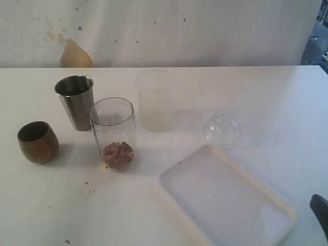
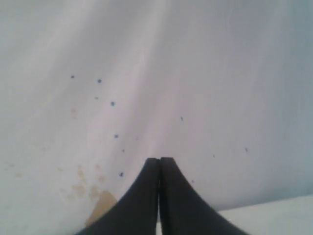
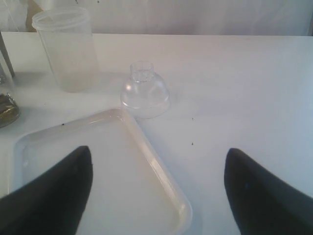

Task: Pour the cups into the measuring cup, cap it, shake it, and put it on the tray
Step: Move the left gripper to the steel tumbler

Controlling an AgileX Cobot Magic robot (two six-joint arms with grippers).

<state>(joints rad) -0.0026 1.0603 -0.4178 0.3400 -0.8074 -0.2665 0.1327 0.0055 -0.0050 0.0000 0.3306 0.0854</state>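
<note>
The clear measuring cup [image 1: 113, 134] stands upright left of centre with brown bits at its bottom. Behind it to the left is the steel tumbler [image 1: 76, 102], and the brown wooden cup [image 1: 37, 142] sits at the far left. A clear dome lid [image 1: 221, 130] [image 3: 145, 91] rests on the table behind the white tray [image 1: 225, 200] [image 3: 161, 176]. My left gripper [image 2: 159, 159] is shut with nothing in it, facing the stained wall. My right gripper [image 3: 157, 161] is open above the tray's corner; only a dark tip of it shows at the exterior view's lower right edge.
A frosted whitish container [image 1: 152, 100] [image 3: 66, 49] stands behind the measuring cup. The white wall runs along the table's far edge, with a brown stain [image 1: 76, 55] on it.
</note>
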